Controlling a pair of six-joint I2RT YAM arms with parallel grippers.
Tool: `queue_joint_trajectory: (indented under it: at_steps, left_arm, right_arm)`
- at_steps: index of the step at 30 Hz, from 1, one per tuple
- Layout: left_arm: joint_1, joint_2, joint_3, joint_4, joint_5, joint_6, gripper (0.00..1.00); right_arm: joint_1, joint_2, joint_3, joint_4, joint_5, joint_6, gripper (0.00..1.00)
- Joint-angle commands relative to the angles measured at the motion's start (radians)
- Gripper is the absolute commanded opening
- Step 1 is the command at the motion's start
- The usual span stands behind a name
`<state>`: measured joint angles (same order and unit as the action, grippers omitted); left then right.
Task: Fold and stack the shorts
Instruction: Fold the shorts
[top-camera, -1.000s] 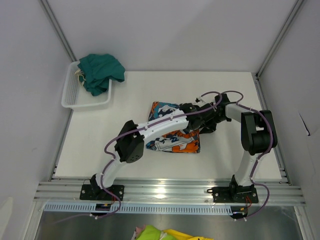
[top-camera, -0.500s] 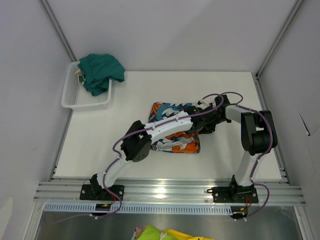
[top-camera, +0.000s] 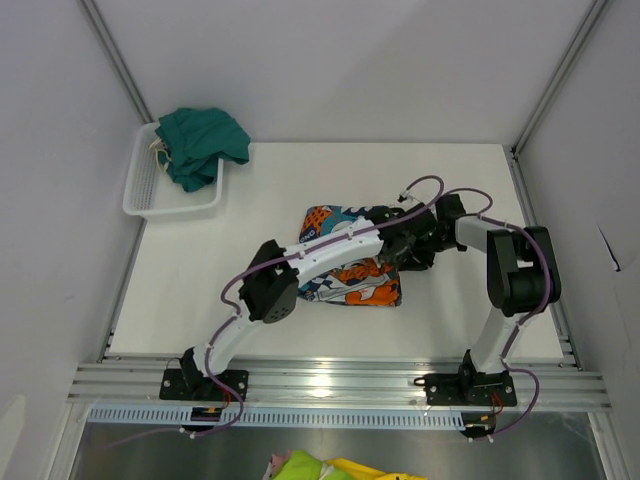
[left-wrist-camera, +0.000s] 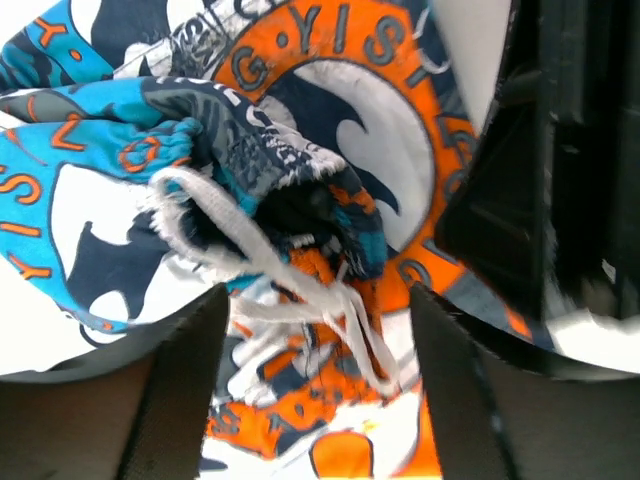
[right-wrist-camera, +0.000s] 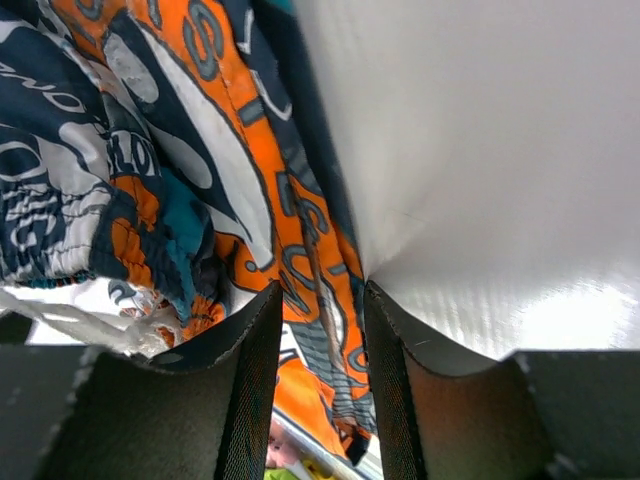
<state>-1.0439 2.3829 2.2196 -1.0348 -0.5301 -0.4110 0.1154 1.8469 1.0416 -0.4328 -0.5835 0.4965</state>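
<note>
The patchwork shorts (top-camera: 345, 285) lie bunched in the middle of the white tabletop (top-camera: 450, 180), their orange, teal, white and dark print partly covered by both arms, which meet over the cloth's right-hand side. The left end effector (left-wrist-camera: 315, 310) hangs low over the waistband with its jaws spread wide; its two dark fingers (left-wrist-camera: 185, 400) stand well apart on either side of the cloth. The frayed white drawstring (left-wrist-camera: 260, 260) lies loose in the gap between them, and neither finger is pressed against it. A black part of the other arm fills the right edge of the left wrist view, just beside the shorts. The right end effector (right-wrist-camera: 320, 295) is low at the right edge of the same shorts, and its jaws are drawn partway together. A fold of orange and dark fabric fills the narrow gap between its fingers (right-wrist-camera: 255, 400), but the cloth lies loose there, with bare tabletop showing just beyond. The teal shorts (top-camera: 205, 140) sit crumpled in the white mesh basket (top-camera: 140, 195) at the far left corner of the tabletop, spilling over its rim, well apart from both arms.
</note>
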Motion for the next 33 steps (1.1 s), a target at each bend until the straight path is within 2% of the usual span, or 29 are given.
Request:
queue_joint_trajectory:
  at_steps: [1, 4, 6, 8, 9, 12, 15, 16, 17, 18, 19, 23, 25, 28, 31, 33]
  left_arm:
    - [0.004, -0.217, -0.004, 0.045, 0.062, 0.001, 0.79]
    - [0.004, -0.374, -0.112, 0.108, 0.123, 0.014, 0.84]
    - [0.007, -0.483, -0.21, 0.152, 0.148, 0.018, 0.87]
    - [0.016, -0.537, -0.289, 0.166, 0.17, 0.014, 0.88]
    - [0.022, -0.586, -0.313, 0.185, 0.18, 0.011, 0.88]
    - [0.071, -0.68, -0.44, 0.24, 0.255, -0.008, 0.88]
    - [0.169, -0.755, -0.578, 0.306, 0.32, -0.026, 0.88]
    - [0.189, -0.767, -0.624, 0.317, 0.344, -0.031, 0.88]
    - [0.235, -0.79, -0.67, 0.337, 0.361, -0.041, 0.88]
    - [0.235, -0.8, -0.71, 0.349, 0.378, -0.046, 0.88]
    - [0.277, -0.807, -0.728, 0.361, 0.39, -0.051, 0.88]
    - [0.347, -0.827, -0.811, 0.421, 0.426, -0.071, 0.88]
    - [0.375, -0.821, -0.837, 0.438, 0.435, -0.075, 0.88]
    - [0.39, -0.806, -0.853, 0.466, 0.433, -0.08, 0.88]
    - [0.398, -0.781, -0.854, 0.484, 0.424, -0.08, 0.87]
    - [0.403, -0.754, -0.842, 0.487, 0.409, -0.077, 0.86]
  right_arm:
    - [-0.025, -0.055, -0.034, 0.037, 0.028, 0.002, 0.42]
    - [-0.043, -0.095, -0.069, 0.087, -0.035, 0.022, 0.44]
    - [-0.048, -0.127, -0.087, 0.144, -0.071, 0.034, 0.57]
    - [-0.048, -0.149, -0.112, 0.201, -0.093, 0.045, 0.65]
    - [-0.046, -0.17, -0.121, 0.225, -0.117, 0.051, 0.66]
    - [-0.048, -0.221, -0.155, 0.319, -0.147, 0.077, 0.72]
    - [-0.042, -0.28, -0.193, 0.431, -0.156, 0.105, 0.75]
    - [-0.034, -0.296, -0.205, 0.472, -0.15, 0.117, 0.79]
    - [-0.028, -0.311, -0.224, 0.508, -0.125, 0.134, 0.87]
    - [-0.017, -0.327, -0.235, 0.526, -0.107, 0.135, 0.96]
    - [-0.005, -0.36, -0.244, 0.539, -0.086, 0.125, 1.0]
    - [0.099, -0.388, -0.206, 0.481, 0.039, -0.024, 0.99]
    - [0.122, -0.376, -0.152, 0.399, 0.083, -0.091, 0.99]
    - [0.158, -0.339, -0.111, 0.371, 0.143, -0.116, 0.99]
    - [0.216, -0.307, -0.074, 0.342, 0.307, -0.14, 1.0]
    - [0.256, -0.279, -0.055, 0.33, 0.362, -0.148, 0.99]
